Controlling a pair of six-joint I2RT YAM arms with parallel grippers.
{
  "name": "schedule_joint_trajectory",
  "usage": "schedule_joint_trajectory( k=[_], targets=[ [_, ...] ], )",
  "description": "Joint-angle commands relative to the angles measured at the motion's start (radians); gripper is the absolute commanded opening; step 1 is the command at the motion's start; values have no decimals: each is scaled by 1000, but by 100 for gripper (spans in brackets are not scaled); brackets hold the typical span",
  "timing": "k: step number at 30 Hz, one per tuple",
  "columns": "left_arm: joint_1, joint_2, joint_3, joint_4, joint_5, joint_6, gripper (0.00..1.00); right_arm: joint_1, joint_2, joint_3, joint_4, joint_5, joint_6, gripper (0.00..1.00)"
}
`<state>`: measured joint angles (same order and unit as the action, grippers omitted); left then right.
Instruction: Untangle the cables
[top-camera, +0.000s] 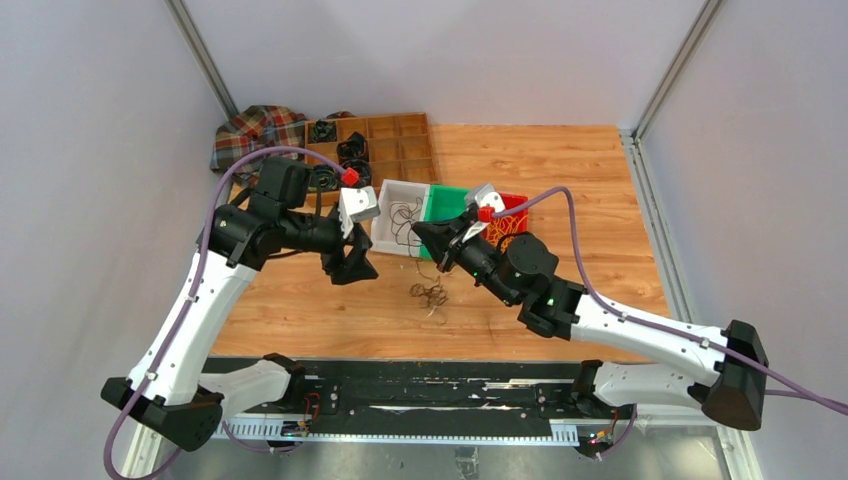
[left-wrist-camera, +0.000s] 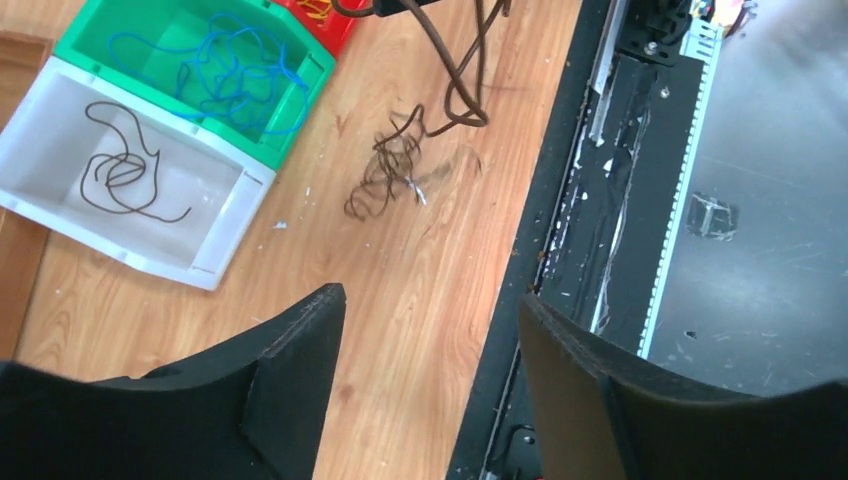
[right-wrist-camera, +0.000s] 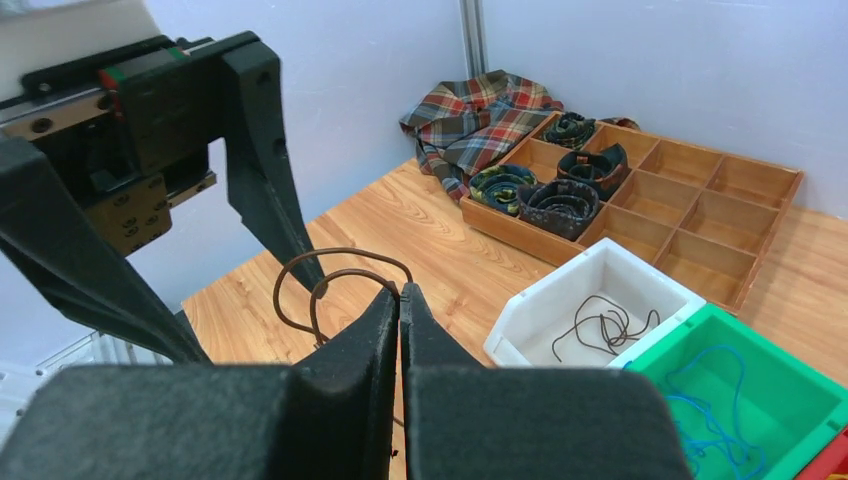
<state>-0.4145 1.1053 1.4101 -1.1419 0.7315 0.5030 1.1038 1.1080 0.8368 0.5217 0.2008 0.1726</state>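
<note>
Thin brown wire cables (left-wrist-camera: 385, 175) lie knotted on the wooden desk (left-wrist-camera: 330, 250) near the white plastic bin (left-wrist-camera: 120, 255), one strand pinched in the closed jaws of the right arm (top-camera: 520, 265), so the open jaws of the left arm (top-camera: 290, 230) should pin the clump while the right lifts slowly.

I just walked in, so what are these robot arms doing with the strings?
They are untangling cables. The right gripper is shut on a brown cable that runs down to the tangle on the table. The left gripper is open, holding nothing. Another brown cable lies in the white bin, a blue cable in the green bin.
</note>
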Motion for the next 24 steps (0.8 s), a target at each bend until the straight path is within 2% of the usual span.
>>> schedule_joint_trajectory(
  k=[1, 3, 5, 10, 11, 13, 16, 19, 24],
  targets=[
    [1, -5, -18, 70, 60, -42, 71, -10, -30, 75, -163, -41, -42, 0],
    [2, -25, -62, 143, 106, -89, 73, -10, -34, 96, -179, -42, -32, 0],
    [1, -62, -141, 284, 124, -191, 74, -10, -35, 115, -177, -52, -11, 1],
    [2, -231, -369, 840, 128, -495, 75, -10, -1, 193, -198, -53, 40, 1],
    [1, -254, -400, 910, 129, -536, 75, -10, 9, 208, -204, -57, 45, 1],
    [-2, -268, -426, 967, 132, -584, 76, -9, 34, 233, -207, -67, 55, 1],
    [-20, -252, -437, 957, 140, -602, 75, -9, 64, 261, -192, -78, 74, 1],
    [-53, -273, -511, 1049, 97, -651, 72, -8, 92, 292, -186, -65, 110, 1],
    [-111, -269, -552, 1096, 56, -670, 49, -1, 127, 347, -195, -86, 127, 1]
  ],
)
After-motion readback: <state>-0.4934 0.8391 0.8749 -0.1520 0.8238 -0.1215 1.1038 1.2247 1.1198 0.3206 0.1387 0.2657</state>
